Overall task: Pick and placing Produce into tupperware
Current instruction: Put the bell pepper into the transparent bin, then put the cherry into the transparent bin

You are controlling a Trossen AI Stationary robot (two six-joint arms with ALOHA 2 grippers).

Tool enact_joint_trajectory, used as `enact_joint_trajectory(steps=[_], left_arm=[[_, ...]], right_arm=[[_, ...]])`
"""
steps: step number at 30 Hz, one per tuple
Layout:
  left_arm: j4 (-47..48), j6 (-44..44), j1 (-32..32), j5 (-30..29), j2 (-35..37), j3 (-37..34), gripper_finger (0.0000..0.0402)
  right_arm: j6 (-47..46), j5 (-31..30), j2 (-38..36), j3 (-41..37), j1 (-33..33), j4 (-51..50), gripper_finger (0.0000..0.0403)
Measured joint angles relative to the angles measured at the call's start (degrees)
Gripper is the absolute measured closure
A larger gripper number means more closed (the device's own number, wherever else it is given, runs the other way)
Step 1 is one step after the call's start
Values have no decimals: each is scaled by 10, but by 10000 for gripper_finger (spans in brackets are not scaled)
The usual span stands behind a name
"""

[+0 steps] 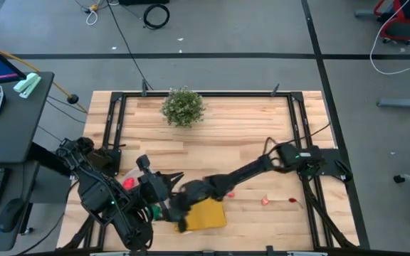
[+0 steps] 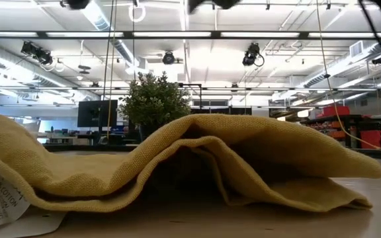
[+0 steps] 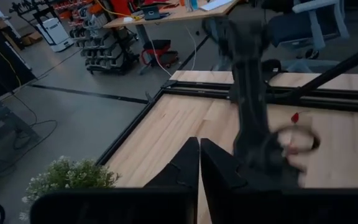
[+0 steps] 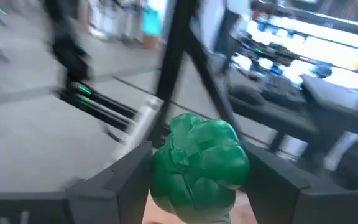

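My right gripper (image 4: 199,171) is shut on a lumpy green piece of produce (image 4: 197,162). In the high view the right arm reaches across the table to the near left, and its gripper (image 1: 179,206) is beside the yellow cloth (image 1: 206,214). My left gripper (image 3: 199,158) is shut with nothing in it, raised over the table's near left (image 1: 169,179). Small red and pink produce pieces lie on the wood (image 1: 129,183), (image 1: 265,201), (image 1: 292,201). The tupperware shows partly under the left arm in the high view. My right gripper pinches the green produce between its two fingers, one finger on each flank (image 4: 159,171). The piece fills the gap between the fingers. The fingers point about level, and the piece is lifted clear of the table.
A bushy green potted plant (image 1: 184,107) stands at the table's far side. The crumpled yellow cloth (image 2: 190,165) fills the low view. A black frame (image 1: 297,121) runs around the wooden table. The two arms are close together at the near left.
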State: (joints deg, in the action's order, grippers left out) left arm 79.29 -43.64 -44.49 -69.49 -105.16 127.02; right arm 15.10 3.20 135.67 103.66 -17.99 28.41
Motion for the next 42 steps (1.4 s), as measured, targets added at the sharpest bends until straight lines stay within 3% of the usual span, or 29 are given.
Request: enact_joint_trajectory(steps=[5,9,17,26,35,42], left_arm=[[-1,-2,-4,-1,0,0,389],[-2,-2,-4,-1,0,0,393],[0,-1,-4,-1,0,0,380],[0,-7,-4,-1,0,0,392],[-1,-7,-4,-1,0,0,383],[-2,-7,-4,0,0,0,393]], right_arm=[[-25,-13,106,180,32,-134,173],[-59,-12,156,250,63,-197,172],[-45,37,166,262,97,-286,138],[-45,38,167,262,96,-287,110],[-48,39,165,262,104,-391,156],[-46,8,159,262,105,-387,257]])
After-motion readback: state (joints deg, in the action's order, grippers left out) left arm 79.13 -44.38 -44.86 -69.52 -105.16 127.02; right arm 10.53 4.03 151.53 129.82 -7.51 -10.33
